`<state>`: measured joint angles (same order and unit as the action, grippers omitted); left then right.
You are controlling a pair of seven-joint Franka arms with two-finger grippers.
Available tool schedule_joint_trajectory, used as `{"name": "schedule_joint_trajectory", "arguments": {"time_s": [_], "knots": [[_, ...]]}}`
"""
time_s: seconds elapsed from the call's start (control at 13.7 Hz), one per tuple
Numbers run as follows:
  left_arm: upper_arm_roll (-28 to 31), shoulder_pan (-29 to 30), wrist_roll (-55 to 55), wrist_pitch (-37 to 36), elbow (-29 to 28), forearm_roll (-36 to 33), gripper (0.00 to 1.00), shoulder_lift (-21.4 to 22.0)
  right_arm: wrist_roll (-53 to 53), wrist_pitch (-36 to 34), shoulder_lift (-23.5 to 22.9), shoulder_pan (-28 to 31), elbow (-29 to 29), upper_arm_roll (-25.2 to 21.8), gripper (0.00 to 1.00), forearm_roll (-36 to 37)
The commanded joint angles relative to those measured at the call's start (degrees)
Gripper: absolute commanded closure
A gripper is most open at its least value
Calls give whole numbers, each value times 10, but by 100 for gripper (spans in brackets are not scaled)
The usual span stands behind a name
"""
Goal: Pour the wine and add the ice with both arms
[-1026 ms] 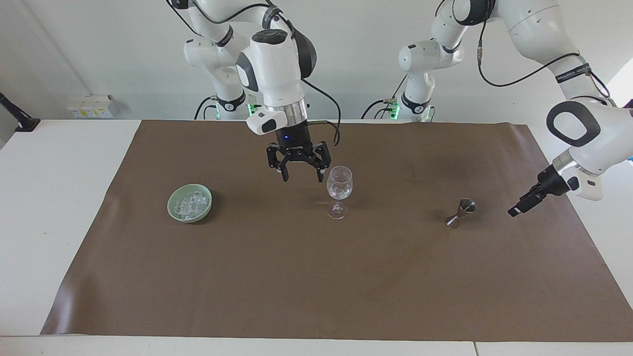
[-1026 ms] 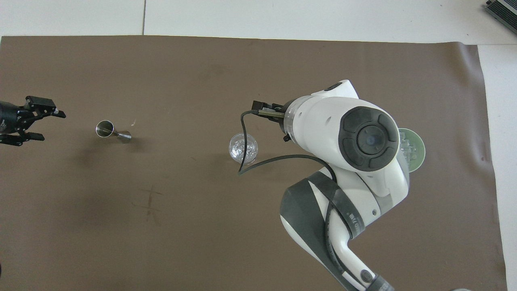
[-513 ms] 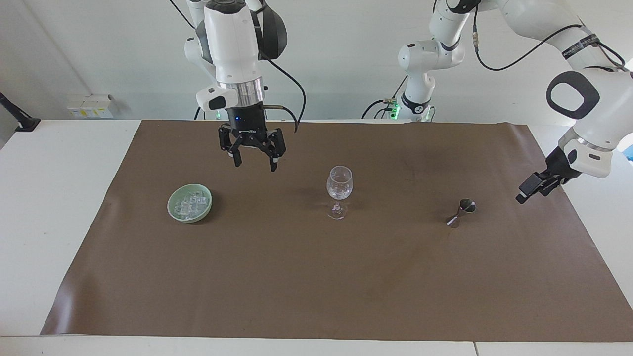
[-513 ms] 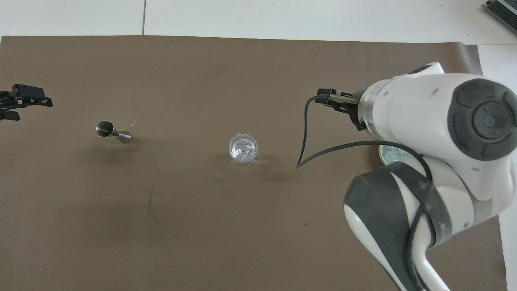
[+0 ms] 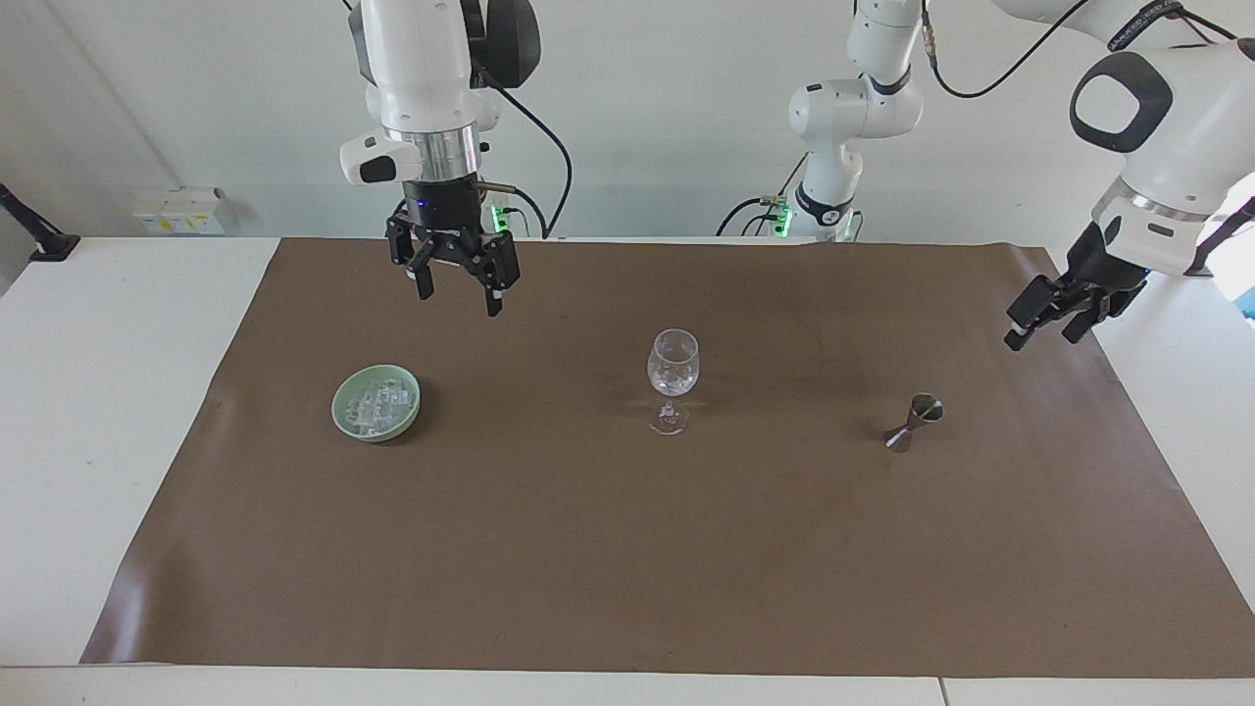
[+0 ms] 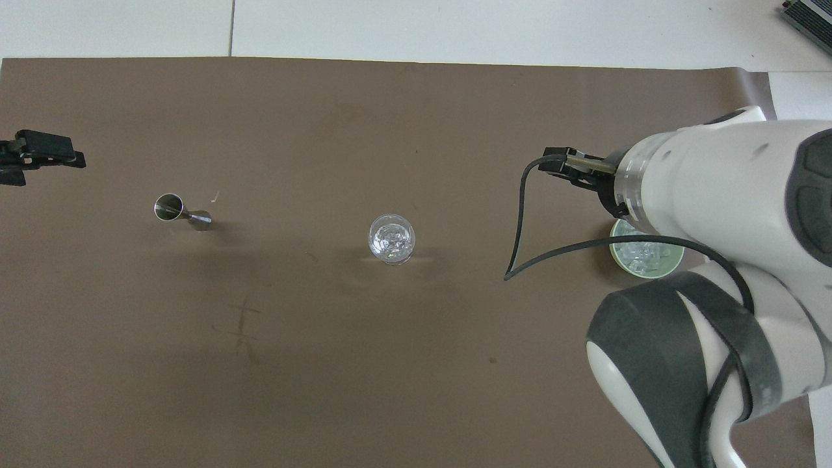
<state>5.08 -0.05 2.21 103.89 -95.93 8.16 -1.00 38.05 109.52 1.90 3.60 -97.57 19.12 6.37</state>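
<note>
White jointed arms (image 5: 1142, 108); dark grey joint caps; black cables; silver wrist rings; black grippers (image 5: 458, 281)

A plain white wall (image 5: 667, 118) closed off the room at the robots' end of the wide white table (image 5: 118, 392). A large brown paper sheet (image 5: 627, 549) covered most of its top. A small white box of sockets (image 5: 183, 210) sat low against that wall. Soft, even light filled the place.
</note>
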Motion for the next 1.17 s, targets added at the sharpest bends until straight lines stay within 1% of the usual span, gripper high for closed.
{"name": "schedule_joint_trajectory", "arguments": {"time_s": [0.0, 0.22, 0.29, 0.37, 0.44, 0.59, 0.73, 0.81, 0.88, 1.1], "knots": [[-3, -9, -3, -79, 53, -12, 0, 1, -63, -42, 7, 11, 12, -29, 0, -6], [-8, -9, -1, -159, 94, -13, 0, 1, -136, -76, 28, 10, 12, -87, 0, -47], [-9, -10, 0, -177, 95, -12, 0, 6, -161, -90, 33, 10, 12, -102, 0, -48], [-16, -10, 3, -186, 87, -12, 0, 28, -186, -102, 38, 11, 12, -116, 0, -48], [-20, -9, 5, -184, 67, -12, 0, 42, -210, -112, 40, 10, 12, -130, 0, -48], [-23, -10, 5, -173, 51, -12, 0, 50, -251, -126, 43, 10, 12, -156, 0, -48], [-23, -10, 4, -164, 50, -15, 0, 50, -269, -137, 43, 10, 11, -172, 0, -46], [-23, -10, 2, -162, 51, -30, 0, 50, -286, -140, 43, 10, 11, -179, 0, -47], [-24, -11, 1, -163, 51, -45, 0, 50, -305, -147, 44, 10, 10, -179, 0, -47], [-24, -15, 6, -159, 47, -46, 0, 50, -310, -145, 56, 9, -9, -180, 0, -47]]}}
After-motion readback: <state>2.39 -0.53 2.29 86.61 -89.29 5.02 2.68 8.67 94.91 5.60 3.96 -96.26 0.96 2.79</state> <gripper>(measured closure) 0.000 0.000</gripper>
